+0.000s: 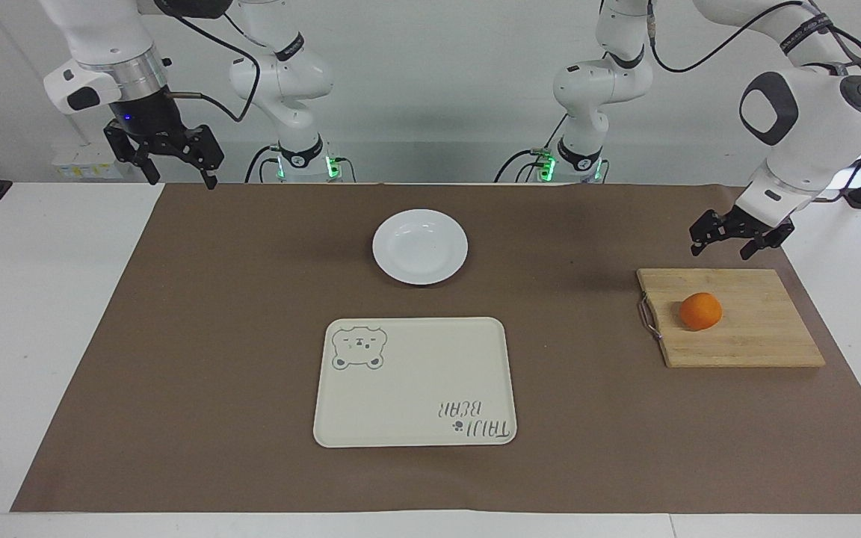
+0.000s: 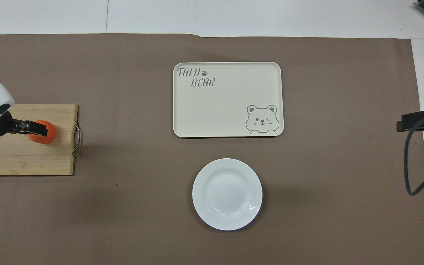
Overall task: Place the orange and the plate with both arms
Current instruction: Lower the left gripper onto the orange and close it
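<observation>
My left gripper [image 1: 729,243] hangs in the air over the orange on the board, fingers spread wide and gripping nothing. The orange [image 1: 701,311] sits on that board at the left arm's end of the table, clear below my fingertips and not touched. My right gripper [image 1: 173,161] waits, also open and empty, over the mat at the right arm's end. The plate [image 1: 420,246] lies mid-table, nearer to the robots than the tray [image 1: 414,382], which has nothing on it. The risk I see is the orange itself: it is round and free to roll, so if I come down off-centre one finger may nudge it along the board before I close, perhaps off the edge. From overhead my gripper covers part of it, so trusting that view for height could drive my fingertips into the wood. The plate is shallow and glossy, so a pinch on its rim could slip.
</observation>
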Controlling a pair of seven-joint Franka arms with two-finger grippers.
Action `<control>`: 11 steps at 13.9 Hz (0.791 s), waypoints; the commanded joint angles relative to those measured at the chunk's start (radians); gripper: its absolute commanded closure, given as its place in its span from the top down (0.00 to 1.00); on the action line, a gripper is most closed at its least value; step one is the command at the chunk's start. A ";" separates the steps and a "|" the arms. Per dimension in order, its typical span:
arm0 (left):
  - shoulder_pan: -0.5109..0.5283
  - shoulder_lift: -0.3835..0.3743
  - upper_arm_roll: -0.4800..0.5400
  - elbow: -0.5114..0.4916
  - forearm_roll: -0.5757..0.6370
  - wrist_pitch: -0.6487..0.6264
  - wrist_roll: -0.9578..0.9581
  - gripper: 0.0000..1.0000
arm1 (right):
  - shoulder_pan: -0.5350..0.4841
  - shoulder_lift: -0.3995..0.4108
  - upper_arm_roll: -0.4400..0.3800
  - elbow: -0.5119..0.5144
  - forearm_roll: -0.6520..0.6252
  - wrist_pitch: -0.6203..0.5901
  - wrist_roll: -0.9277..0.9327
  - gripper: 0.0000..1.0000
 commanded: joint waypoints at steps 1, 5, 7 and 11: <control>0.036 0.035 -0.008 -0.033 0.010 0.074 0.025 1.00 | -0.006 -0.022 0.001 -0.031 0.007 0.015 -0.022 1.00; 0.036 0.096 -0.008 -0.030 0.005 0.119 0.013 1.00 | -0.006 -0.022 0.001 -0.031 0.009 0.010 -0.022 1.00; 0.037 0.115 -0.008 -0.032 -0.011 0.145 0.013 1.00 | -0.006 -0.022 0.001 -0.031 0.009 0.012 -0.022 1.00; 0.037 0.150 -0.008 -0.021 -0.030 0.177 -0.002 0.58 | -0.006 -0.022 0.001 -0.032 0.009 0.010 -0.022 1.00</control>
